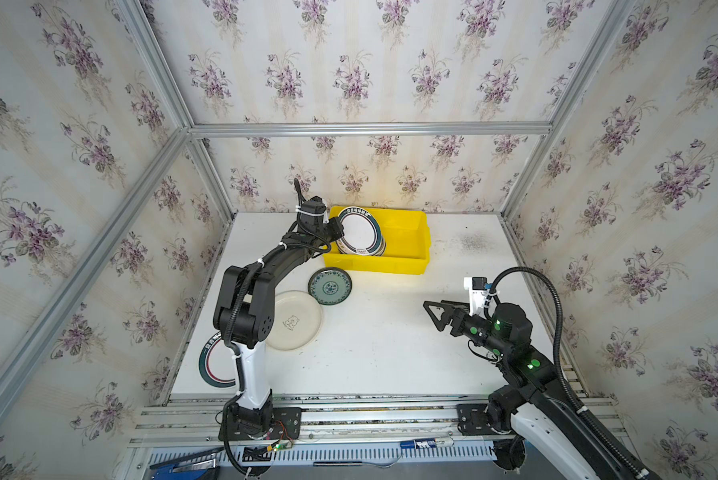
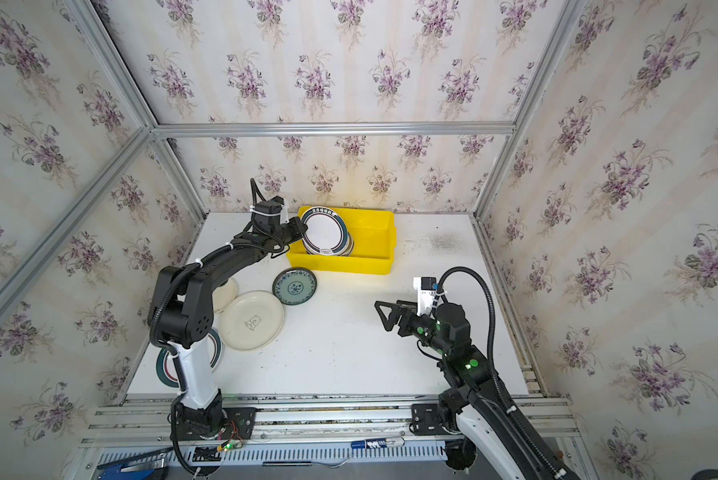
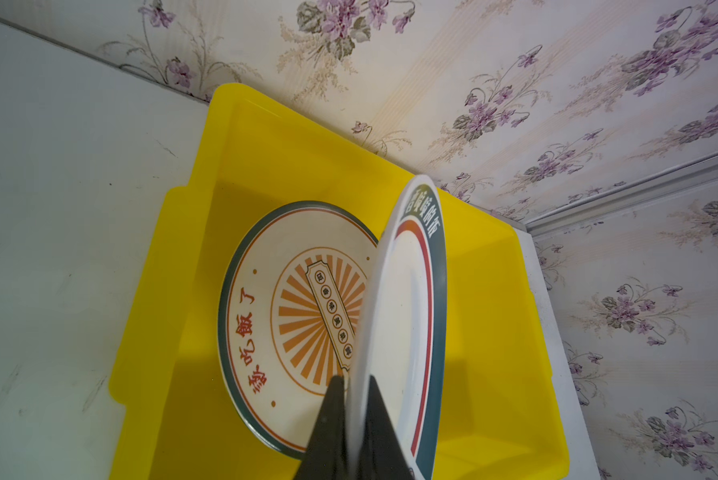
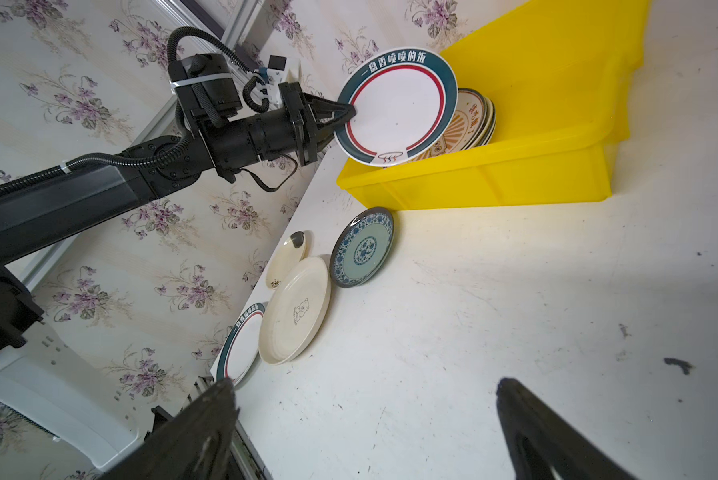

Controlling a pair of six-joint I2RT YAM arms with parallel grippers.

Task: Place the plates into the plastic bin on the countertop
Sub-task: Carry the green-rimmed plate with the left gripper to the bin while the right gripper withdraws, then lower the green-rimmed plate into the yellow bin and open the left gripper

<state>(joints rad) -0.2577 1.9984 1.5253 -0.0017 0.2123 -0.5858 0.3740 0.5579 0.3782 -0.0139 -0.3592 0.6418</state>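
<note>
Rnd glossy plate [image 4: 394, 106] — yel. plastic bin [image 4: 494, 183]

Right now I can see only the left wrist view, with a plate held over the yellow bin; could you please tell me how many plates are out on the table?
Observer: Four lie on the table: a teal flowered plate, a large cream plate, a small cream plate and a green-rimmed plate.
Operator: Thank you; what is the right gripper doing?
Observer: The right gripper is open and empty, above bare table, apart from the bin.
Operator: And is there only one plate in the bin?
Observer: No; the right wrist view shows a stack of several, under your held plate.
</note>
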